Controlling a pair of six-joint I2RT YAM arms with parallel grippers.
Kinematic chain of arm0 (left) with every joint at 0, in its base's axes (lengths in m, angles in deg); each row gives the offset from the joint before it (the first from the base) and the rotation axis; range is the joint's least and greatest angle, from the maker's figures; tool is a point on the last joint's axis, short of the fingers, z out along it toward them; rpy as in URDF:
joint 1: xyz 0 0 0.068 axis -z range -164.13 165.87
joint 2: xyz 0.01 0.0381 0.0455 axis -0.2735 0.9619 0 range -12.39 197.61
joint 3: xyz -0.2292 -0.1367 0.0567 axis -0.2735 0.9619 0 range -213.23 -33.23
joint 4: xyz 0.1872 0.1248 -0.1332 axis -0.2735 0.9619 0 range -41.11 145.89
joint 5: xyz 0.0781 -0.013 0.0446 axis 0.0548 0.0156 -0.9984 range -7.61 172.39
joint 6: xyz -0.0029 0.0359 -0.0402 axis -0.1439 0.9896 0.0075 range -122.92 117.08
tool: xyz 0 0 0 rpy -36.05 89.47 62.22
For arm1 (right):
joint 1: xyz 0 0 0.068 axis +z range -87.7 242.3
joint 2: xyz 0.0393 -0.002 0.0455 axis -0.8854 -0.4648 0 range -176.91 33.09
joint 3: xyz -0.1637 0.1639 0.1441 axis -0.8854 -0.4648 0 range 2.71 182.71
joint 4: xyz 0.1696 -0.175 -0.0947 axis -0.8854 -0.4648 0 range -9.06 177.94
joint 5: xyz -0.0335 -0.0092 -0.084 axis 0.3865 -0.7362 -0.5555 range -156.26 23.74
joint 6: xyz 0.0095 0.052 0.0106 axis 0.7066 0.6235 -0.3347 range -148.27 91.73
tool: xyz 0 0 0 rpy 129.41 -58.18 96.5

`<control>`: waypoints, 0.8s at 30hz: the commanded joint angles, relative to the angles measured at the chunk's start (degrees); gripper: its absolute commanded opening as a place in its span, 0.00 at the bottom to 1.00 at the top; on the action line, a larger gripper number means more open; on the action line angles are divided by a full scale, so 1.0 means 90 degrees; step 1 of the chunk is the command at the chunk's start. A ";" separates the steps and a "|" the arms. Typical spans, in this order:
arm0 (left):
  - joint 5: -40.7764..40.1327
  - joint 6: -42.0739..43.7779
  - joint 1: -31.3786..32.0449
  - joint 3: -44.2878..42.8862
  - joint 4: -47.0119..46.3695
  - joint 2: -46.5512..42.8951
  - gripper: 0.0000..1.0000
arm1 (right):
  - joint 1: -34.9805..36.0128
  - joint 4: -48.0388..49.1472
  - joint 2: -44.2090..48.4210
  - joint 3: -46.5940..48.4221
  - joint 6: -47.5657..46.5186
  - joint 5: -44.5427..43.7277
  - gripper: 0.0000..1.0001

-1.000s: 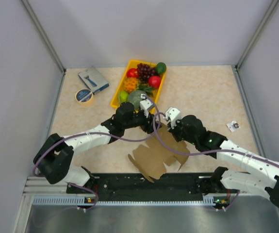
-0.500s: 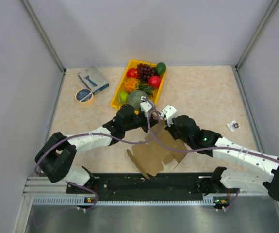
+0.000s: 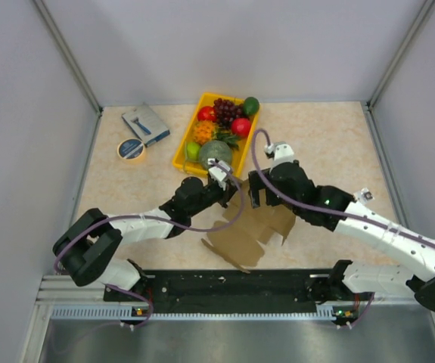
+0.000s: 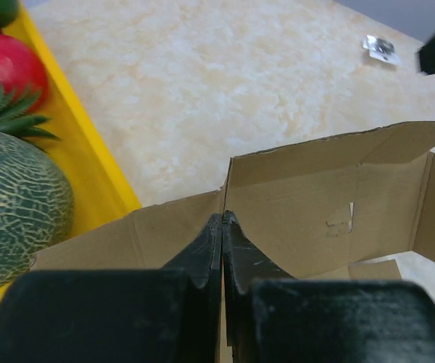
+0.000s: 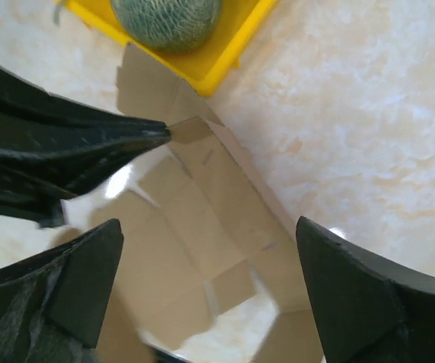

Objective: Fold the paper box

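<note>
Right now the paper box (image 3: 249,231) lies on the table (image 3: 323,144) just in front of the yellow tray (image 3: 181,155), with one wall raised. My left gripper (image 4: 222,221) is clenched on that wall's top edge. My right gripper (image 5: 206,227) hangs above the sheet, jaws wide, holding nothing. I judge the cardboard light and stiff, bending only at its creases, so I would pinch flap edges close to a crease.

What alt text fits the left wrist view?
The left gripper, black jaws shut, appears to pinch the upper edge of the paper box, a brown cardboard sheet whose panels stand partly raised off the marbled table. At left, a yellow tray holds a netted melon and a red fruit.
</note>
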 commanded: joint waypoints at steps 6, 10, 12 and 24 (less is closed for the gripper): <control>-0.1609 -0.0075 0.0208 0.0240 -0.1685 -0.0007 0.00 | 0.0074 -0.1425 0.0067 0.0994 0.7097 0.0802 0.98; -0.1854 -0.0085 0.0316 0.0328 -0.1939 -0.0007 0.00 | 0.0055 -0.1344 -0.0012 0.0701 0.9356 0.0387 0.84; -0.1903 -0.0084 0.0384 0.0386 -0.2017 -0.0006 0.00 | -0.0003 -0.1295 -0.0050 0.0603 0.9964 -0.0255 0.76; -0.2313 0.0072 0.0560 0.0680 -0.2418 -0.0046 0.00 | -0.0678 -0.1178 -0.0577 0.0524 1.1196 -0.0678 0.60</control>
